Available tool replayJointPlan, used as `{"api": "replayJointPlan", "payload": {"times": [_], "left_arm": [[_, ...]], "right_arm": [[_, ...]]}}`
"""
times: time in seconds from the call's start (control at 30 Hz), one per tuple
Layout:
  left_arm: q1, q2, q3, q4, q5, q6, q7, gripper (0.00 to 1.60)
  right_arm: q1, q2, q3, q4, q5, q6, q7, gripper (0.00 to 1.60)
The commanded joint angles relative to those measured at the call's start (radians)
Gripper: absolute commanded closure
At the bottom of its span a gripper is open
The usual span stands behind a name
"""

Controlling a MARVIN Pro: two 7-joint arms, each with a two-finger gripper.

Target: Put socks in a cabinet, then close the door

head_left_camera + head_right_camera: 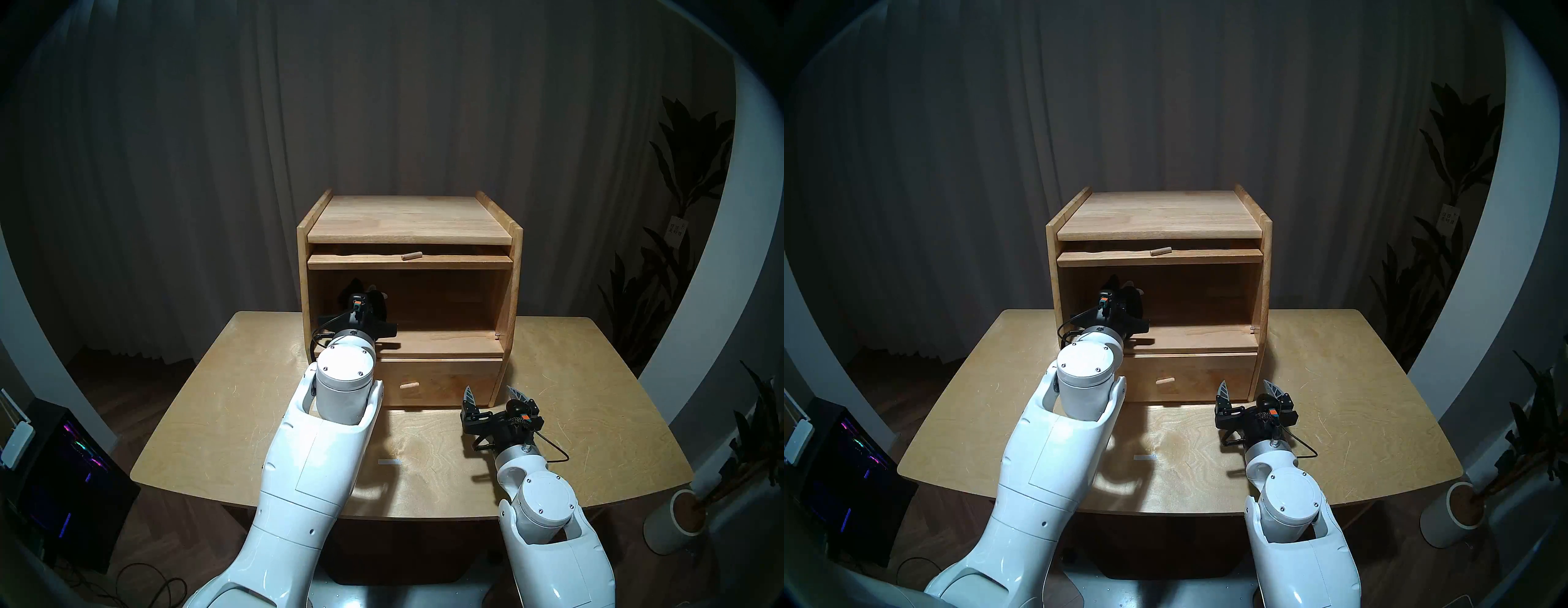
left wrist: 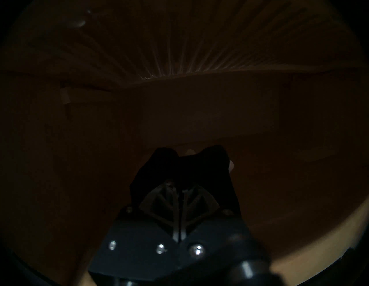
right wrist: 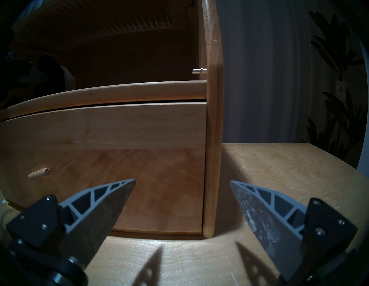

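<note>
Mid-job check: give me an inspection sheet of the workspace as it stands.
Surface: light plywood table, small white tape strip.
Job's things: black fabric socks inside light-brown wooden cabinet; flap door slid up under the top; drawer shut.
Clutter: nothing seen.
Grippers: left gripper shut on socks; right gripper open, empty.
Cables: black wrist cable.
Surroundings: grey curtain, potted plant.
</note>
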State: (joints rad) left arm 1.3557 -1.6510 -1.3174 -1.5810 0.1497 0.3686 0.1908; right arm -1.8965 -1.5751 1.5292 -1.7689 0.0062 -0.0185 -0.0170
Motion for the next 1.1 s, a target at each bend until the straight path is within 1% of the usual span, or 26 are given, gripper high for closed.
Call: {"api": "replayJointPlan", "payload": {"times": [0.0,0.07,0.1,0.37,0.43,0.47,0.5,0.7,0.73,0.8,0.83,0.93,0.97,1.0,1.03,1.07], "left_arm": [[-0.105,-0.047,-0.025,0.048,0.018,-0.018,0.000,1.60],[-0.132,-0.064,-0.034,0.080,0.024,-0.021,0.002,1.60],[-0.132,-0.064,-0.034,0.080,0.024,-0.021,0.002,1.60],[-0.200,-0.094,-0.046,0.163,0.044,-0.026,0.004,1.60],[-0.219,-0.103,-0.046,0.190,0.052,-0.026,0.005,1.60],[-0.238,-0.110,-0.047,0.217,0.057,-0.027,0.006,1.60],[-0.238,-0.110,-0.047,0.217,0.057,-0.027,0.006,1.60],[-0.290,-0.124,-0.060,0.298,0.072,-0.035,0.005,1.60],[-0.291,-0.126,-0.063,0.301,0.075,-0.037,0.004,1.60],[-0.316,-0.128,-0.068,0.327,0.078,-0.038,0.003,1.60],[-0.312,-0.130,-0.071,0.323,0.082,-0.041,0.002,1.60],[-0.337,-0.136,-0.079,0.349,0.092,-0.042,0.007,1.60],[-0.333,-0.140,-0.080,0.350,0.097,-0.044,0.011,1.60],[-0.344,-0.144,-0.081,0.364,0.099,-0.044,0.013,0.45],[-0.347,-0.151,-0.083,0.377,0.100,-0.045,0.017,0.00],[-0.355,-0.155,-0.082,0.396,0.103,-0.049,0.022,0.00]], "right_arm": [[0.006,0.000,0.001,-0.021,0.000,-0.006,0.000,0.00],[0.006,0.000,0.001,-0.021,0.000,-0.006,0.000,0.00],[0.006,0.000,0.001,-0.021,0.000,-0.006,0.000,0.00],[0.006,0.000,0.001,-0.021,0.000,-0.007,0.000,0.00],[0.006,0.000,0.001,-0.021,0.000,-0.007,0.000,0.00],[0.006,0.000,0.001,-0.022,0.000,-0.007,0.000,0.00],[0.006,0.000,0.001,-0.022,0.000,-0.007,0.000,0.00],[0.005,0.000,0.001,-0.023,0.000,-0.007,0.000,0.00],[0.005,0.000,0.001,-0.023,0.000,-0.007,0.000,0.00],[0.005,0.000,0.001,-0.023,0.000,-0.007,0.000,0.00],[0.005,0.000,0.001,-0.024,0.000,-0.007,0.000,0.00],[0.004,0.000,0.001,-0.025,0.000,-0.007,0.000,0.00],[0.004,0.000,0.001,-0.027,0.000,-0.007,0.000,0.00],[0.003,0.000,0.001,-0.028,0.000,-0.007,0.000,0.00],[0.002,0.000,0.001,-0.030,0.000,-0.008,0.000,0.00],[0.001,0.000,0.001,-0.031,0.000,-0.007,0.000,0.00]]}}
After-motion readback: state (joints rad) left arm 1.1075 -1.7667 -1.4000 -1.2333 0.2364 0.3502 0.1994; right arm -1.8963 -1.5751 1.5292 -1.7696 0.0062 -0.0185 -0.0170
